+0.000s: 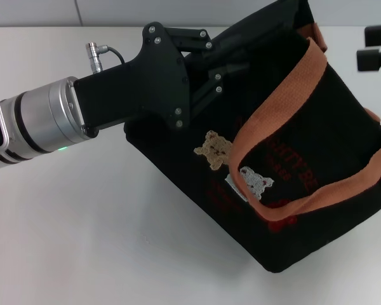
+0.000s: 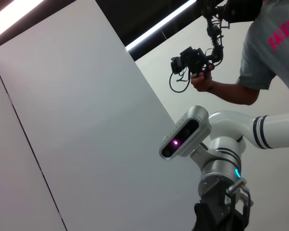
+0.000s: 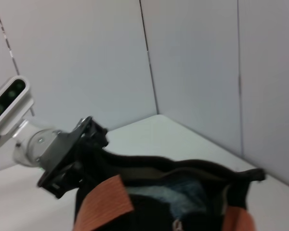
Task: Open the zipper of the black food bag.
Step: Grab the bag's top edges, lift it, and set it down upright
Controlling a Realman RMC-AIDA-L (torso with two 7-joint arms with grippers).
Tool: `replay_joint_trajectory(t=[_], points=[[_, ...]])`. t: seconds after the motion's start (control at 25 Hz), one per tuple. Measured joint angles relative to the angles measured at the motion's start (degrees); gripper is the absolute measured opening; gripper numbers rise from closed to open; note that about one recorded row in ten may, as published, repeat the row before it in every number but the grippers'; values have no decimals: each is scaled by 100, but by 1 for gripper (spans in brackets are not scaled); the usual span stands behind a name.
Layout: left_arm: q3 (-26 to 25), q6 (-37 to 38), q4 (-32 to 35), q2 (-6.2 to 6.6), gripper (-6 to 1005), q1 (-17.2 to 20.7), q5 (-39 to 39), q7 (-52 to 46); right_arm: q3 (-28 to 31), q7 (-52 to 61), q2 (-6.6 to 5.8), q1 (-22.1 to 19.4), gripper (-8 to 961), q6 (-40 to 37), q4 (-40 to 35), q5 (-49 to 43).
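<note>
The black food bag (image 1: 317, 165) fills the right half of the head view, held tilted over the white table (image 1: 82, 241). One orange handle hangs across the front. The left gripper (image 1: 225, 63) reaches in from the left and holds the bag's top corner. The right gripper is seen at the top right edge of the head view. In the right wrist view the zipper (image 3: 183, 168) looks partly open, with something pale inside. The bag could tip more or slide if the arm pulls hard, because nothing holds its other end.

Bright, even overhead light; right wrist view blurred.
</note>
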Motion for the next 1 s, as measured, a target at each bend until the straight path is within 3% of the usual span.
replay_joint_trajectory(t=[0.6, 1.0], points=[[0, 21, -8, 0, 151, 2, 15, 11, -848, -256, 91, 28, 488, 240, 39, -82], [-1, 38, 1, 0, 151, 47, 17, 11, -616, -220, 48, 13, 489, 238, 7, -26]])
